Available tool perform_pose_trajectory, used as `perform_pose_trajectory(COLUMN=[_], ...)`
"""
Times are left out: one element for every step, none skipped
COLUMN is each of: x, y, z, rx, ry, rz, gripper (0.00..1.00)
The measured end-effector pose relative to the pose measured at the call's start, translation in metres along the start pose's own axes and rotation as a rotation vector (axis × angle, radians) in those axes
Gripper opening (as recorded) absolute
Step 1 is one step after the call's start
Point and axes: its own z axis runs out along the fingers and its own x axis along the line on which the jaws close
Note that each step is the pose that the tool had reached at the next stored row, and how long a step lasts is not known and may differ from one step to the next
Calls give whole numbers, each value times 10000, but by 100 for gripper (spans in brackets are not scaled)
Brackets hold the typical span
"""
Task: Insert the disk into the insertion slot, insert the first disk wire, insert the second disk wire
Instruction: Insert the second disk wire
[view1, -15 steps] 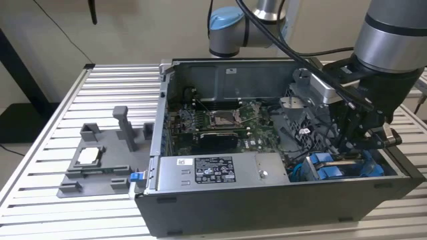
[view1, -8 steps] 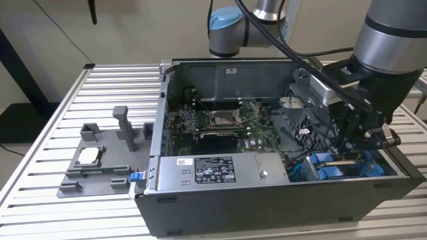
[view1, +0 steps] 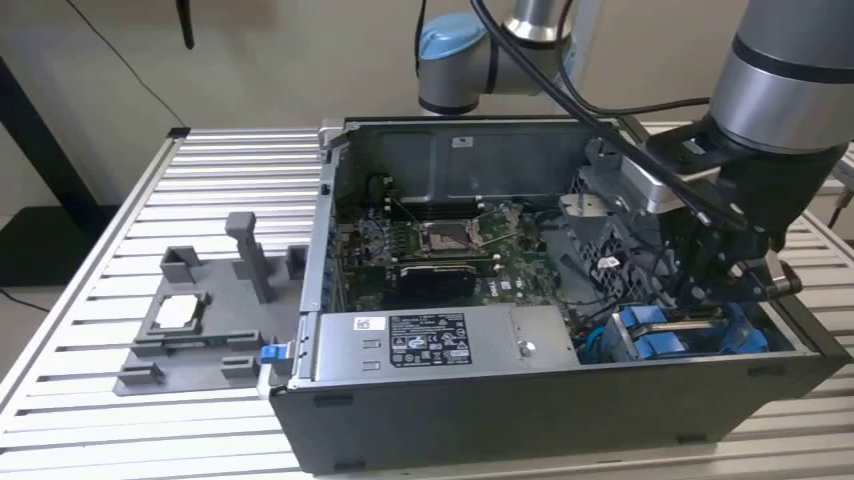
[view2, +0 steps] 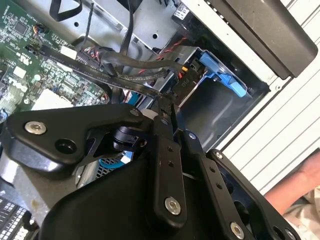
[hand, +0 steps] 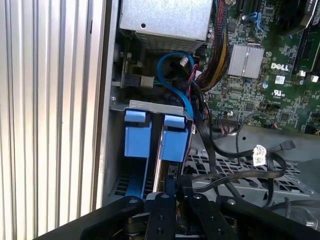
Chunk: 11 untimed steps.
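Judged mid-insertion: gripper (hand: 172, 186) closed on a disk wire's connector, at the disk (hand: 172, 150) in the drive bay, calling for a straight, steady push.

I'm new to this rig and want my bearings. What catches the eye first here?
An open computer case sits on a slatted table, its green motherboard exposed. The black gripper reaches into the case's corner at the exterior view's right, by the blue drive-bay parts. A grey fixture with upright posts stands outside, at that view's left.
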Motion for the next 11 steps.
perform_pose_trajectory(x=[2,3,4,10,14,16,18,19,20,20,21], y=[-1,-2,-1,-6,-8,-8,-8,-8,-8,-8,-8], z=[5,10,14,25,27,28,28,30,33,35,37], rx=[1,3,5,7,7,8,8,9,10,11,11], ry=[-7,-16,-30,-31,-23,-16,-7,3,12,21,33], rz=[6,15,25,97,148,189,240,305,367,431,493], gripper=[16,16,16,16,16,16,16,16,16,16,16])
